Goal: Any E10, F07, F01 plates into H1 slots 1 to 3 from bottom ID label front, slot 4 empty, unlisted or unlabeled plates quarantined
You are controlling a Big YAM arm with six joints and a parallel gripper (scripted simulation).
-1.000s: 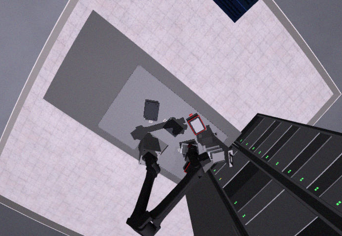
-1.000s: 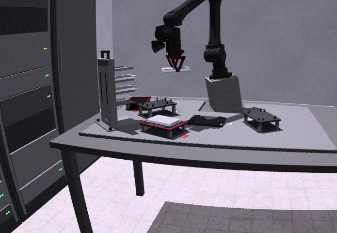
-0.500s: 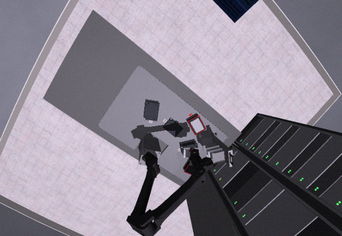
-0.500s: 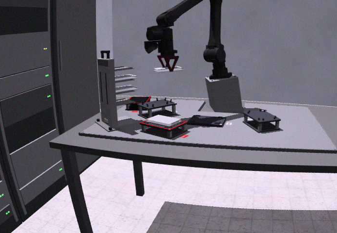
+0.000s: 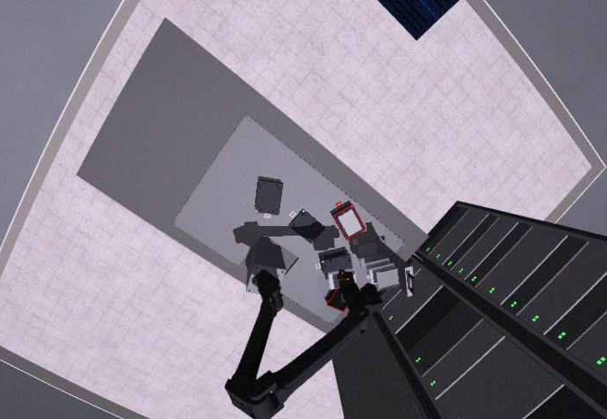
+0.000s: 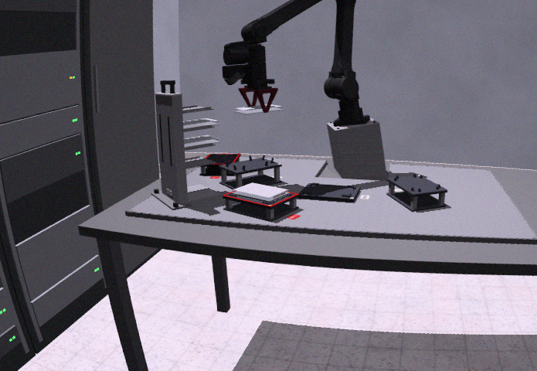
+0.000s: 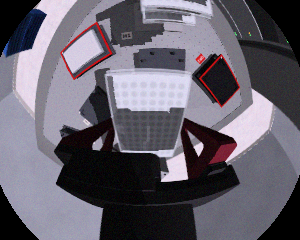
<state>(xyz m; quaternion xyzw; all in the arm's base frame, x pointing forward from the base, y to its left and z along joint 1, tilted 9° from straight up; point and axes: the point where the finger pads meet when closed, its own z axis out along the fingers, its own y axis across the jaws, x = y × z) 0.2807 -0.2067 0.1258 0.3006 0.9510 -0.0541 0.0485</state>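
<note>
While the end effector [image 6: 257, 103] clamps a plate [image 6: 251, 110], grey table [image 6: 496, 257], pale tiled floor [image 6: 321, 306], server racks [image 6: 28, 175]

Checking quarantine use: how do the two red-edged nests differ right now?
The near red-edged nest carries a white plate; the far red-edged nest by the hotel shows only a dark surface. The near one stands raised on legs; the far one looks lower. Both have red outlines.

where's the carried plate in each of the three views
Top: mostly hidden under the end effector, beside the plate hotel.
Exterior: plate high above the table, right of the hotel shelves.
Wrist: plate centre, between the red fingers.
Shared landmark: the red-rimmed nest holding a white plate.
</note>
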